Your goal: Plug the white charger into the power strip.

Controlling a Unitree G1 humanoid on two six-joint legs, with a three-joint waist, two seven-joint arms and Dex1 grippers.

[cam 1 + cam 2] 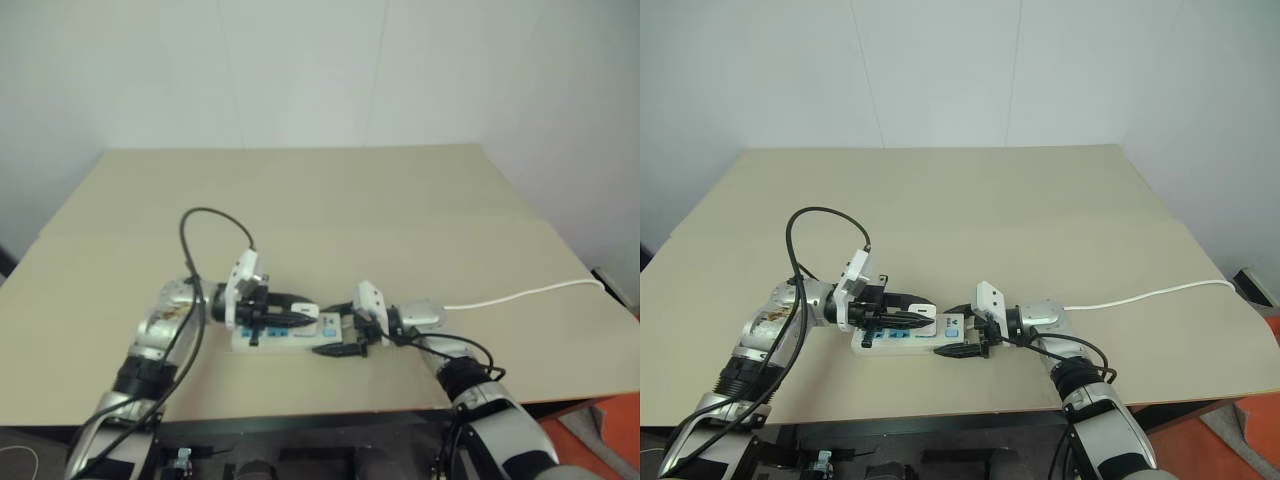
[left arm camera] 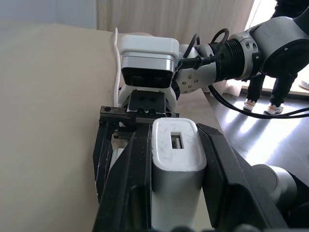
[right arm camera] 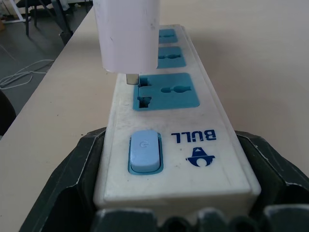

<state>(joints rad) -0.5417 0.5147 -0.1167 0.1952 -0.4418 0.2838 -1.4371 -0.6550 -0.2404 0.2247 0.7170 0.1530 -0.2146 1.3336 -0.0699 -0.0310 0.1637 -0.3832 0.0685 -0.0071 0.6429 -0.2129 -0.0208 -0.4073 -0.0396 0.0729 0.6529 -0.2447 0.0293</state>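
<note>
Holding the charger [image 2: 174, 164] clamped between its two black fingers [image 2: 227, 169], the left gripper [image 1: 298, 313] sits in the lower middle of the left eye frame, just above the strip [image 3: 171, 121]. Right gripper [image 1: 342, 338] is just beside it, lower centre, its fingers [image 3: 72, 183] closed around the switch end of the strip, one on each side. Strip lies flat on the tan table [image 1: 330, 200] near the front edge, blue sockets [image 3: 166, 91] up, blue switch [image 3: 144, 151] nearest the right wrist camera. In the right wrist view the charger hangs upright over the socket nearest the switch, a metal prong [image 3: 131, 78] at the slot edge; cannot tell if it is in. White cord [image 1: 520, 294] runs off toward the right edge of the table.
</note>
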